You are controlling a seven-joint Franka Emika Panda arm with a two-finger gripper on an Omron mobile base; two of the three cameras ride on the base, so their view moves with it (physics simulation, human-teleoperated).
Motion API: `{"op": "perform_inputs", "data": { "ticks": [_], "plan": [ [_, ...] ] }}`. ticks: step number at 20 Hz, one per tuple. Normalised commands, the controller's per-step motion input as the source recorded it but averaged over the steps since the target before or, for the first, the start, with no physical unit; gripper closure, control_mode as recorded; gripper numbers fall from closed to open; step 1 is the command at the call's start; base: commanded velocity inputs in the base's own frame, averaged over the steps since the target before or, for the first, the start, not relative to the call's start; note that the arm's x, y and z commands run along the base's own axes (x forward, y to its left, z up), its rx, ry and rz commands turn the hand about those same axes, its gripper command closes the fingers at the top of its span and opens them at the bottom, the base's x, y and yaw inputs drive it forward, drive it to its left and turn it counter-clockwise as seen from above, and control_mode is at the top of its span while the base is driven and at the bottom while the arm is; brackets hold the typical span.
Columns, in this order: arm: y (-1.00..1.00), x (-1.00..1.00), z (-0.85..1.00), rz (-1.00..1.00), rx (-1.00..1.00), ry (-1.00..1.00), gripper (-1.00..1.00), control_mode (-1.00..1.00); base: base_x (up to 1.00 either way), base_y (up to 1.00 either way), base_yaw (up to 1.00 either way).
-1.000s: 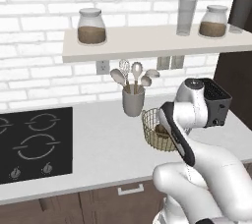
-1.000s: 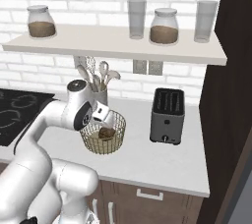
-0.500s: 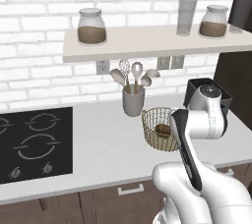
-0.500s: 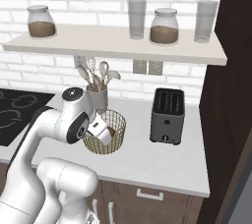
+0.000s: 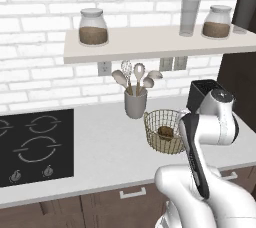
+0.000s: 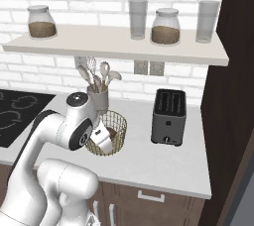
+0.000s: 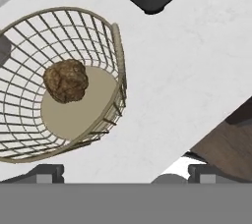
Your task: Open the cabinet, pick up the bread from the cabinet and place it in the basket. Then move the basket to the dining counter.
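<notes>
So the bread sits inside the basket, on its tan bottom toward one side. We see the basket standing on the light grey table, between the utensil cup and the black toaster. Our gripper hangs over the basket rim with its fingers spread wide, holding nothing.

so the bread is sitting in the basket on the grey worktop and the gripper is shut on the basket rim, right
Not quite. The bread does sit in the basket on the grey worktop, but the gripper is open and holds nothing; the hand view shows its fingertips spread wide, clear of the rim.
</notes>
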Motion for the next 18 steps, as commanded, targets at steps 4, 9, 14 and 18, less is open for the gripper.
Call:
{"op": "perform_inputs", "data": {
  "ticks": [4, 9, 14, 18],
  "plan": [
    [-0.14, 0.09, 0.01, 0.00, 0.16, 0.00, -1.00, -1.00, 0.00, 0.00, 0.00],
    [-0.10, 0.15, -0.01, 0.01, 0.15, 0.07, -1.00, -1.00, 0.00, 0.00, 0.00],
    [0.00, 0.30, -0.08, 0.00, 0.03, 0.11, -1.00, -1.00, 0.00, 0.00, 0.00],
    [0.01, 0.36, -0.24, 0.00, 0.00, 0.15, -1.00, -1.00, 0.00, 0.00, 0.00]
  ]
}}
